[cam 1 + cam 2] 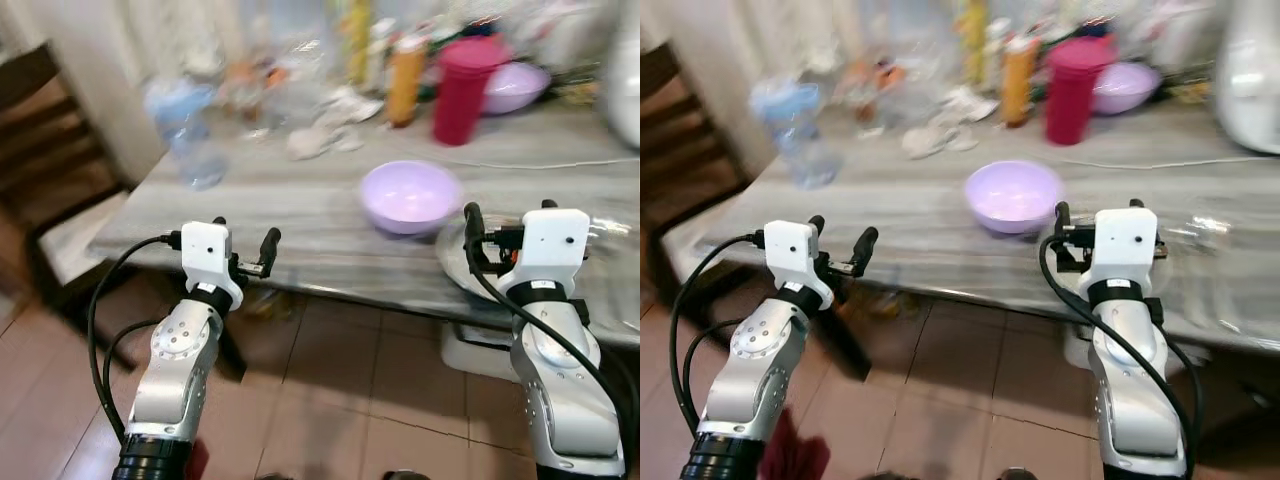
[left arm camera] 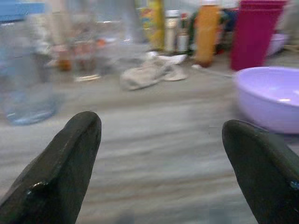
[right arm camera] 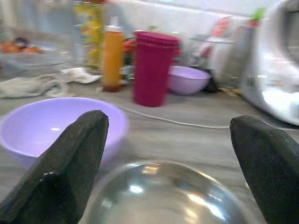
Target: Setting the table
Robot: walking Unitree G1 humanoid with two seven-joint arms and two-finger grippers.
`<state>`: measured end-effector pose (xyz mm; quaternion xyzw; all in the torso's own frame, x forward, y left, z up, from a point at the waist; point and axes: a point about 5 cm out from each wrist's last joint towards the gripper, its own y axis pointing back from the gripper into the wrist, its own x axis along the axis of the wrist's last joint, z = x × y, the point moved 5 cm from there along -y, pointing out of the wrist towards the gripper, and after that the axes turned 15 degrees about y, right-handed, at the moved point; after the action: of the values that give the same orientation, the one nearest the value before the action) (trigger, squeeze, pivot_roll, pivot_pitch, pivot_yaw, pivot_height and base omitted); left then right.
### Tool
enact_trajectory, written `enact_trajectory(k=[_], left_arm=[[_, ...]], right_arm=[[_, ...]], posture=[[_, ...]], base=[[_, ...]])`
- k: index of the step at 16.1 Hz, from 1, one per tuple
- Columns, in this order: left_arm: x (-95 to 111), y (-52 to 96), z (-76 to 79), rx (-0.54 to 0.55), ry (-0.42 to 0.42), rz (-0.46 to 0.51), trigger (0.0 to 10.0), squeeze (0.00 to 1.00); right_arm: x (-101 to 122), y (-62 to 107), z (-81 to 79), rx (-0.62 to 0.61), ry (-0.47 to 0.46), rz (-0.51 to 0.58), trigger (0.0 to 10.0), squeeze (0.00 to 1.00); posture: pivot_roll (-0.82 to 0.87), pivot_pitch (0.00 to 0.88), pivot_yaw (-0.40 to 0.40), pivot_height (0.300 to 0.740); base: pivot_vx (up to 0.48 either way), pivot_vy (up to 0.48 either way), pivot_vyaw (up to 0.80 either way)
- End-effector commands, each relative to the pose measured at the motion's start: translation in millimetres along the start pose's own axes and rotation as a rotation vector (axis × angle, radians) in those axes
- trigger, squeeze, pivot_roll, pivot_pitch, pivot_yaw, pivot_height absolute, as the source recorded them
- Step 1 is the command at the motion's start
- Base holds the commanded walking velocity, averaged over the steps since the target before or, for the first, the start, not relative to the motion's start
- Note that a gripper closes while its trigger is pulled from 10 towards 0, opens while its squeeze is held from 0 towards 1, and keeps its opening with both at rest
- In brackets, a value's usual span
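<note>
On the grey table (image 1: 300, 225), a light purple bowl (image 1: 410, 196) sits near the front edge. Just right of it lies a shiny metal dish (image 3: 163, 196), directly under my right gripper (image 1: 508, 210). That gripper is open and empty, held low over the dish's near rim. My left gripper (image 1: 245, 232) is open too, with nothing in it. It hovers at the table's front edge, left of the purple bowl, facing bare tabletop. A stack of magenta cups (image 1: 465, 90) and a second purple bowl (image 1: 515, 87) stand at the back.
An orange bottle (image 1: 405, 80), a crumpled cloth (image 1: 320, 140) and blurred clutter line the table's back. A clear water bottle with a blue cap (image 1: 185, 130) stands at the left. A white appliance (image 1: 1250, 80) and its cable occupy the right. A wooden chair (image 1: 50, 200) stands left of the table.
</note>
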<state>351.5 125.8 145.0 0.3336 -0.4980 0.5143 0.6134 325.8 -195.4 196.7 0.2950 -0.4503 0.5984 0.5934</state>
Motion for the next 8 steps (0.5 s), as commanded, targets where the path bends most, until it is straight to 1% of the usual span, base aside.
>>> enact_trajectory(k=[1,8], left_arm=[[-0.5,0.3,-1.1,0.011,-0.009,-0.003,10.0,0.00],[-6.3,2.4,4.3,0.002,0.002,-0.017,10.0,0.00]], right_arm=[[0.3,-0.5,2.6,-0.008,-0.008,0.001,10.0,0.00],[1.5,-3.5,-0.1,0.007,-0.010,0.003,10.0,0.00]], posture=[[-0.26,0.094,0.090,0.740],[-0.26,0.100,0.076,0.740]], base=[[-0.247,0.000,-0.54],[-0.275,0.000,-0.76]])
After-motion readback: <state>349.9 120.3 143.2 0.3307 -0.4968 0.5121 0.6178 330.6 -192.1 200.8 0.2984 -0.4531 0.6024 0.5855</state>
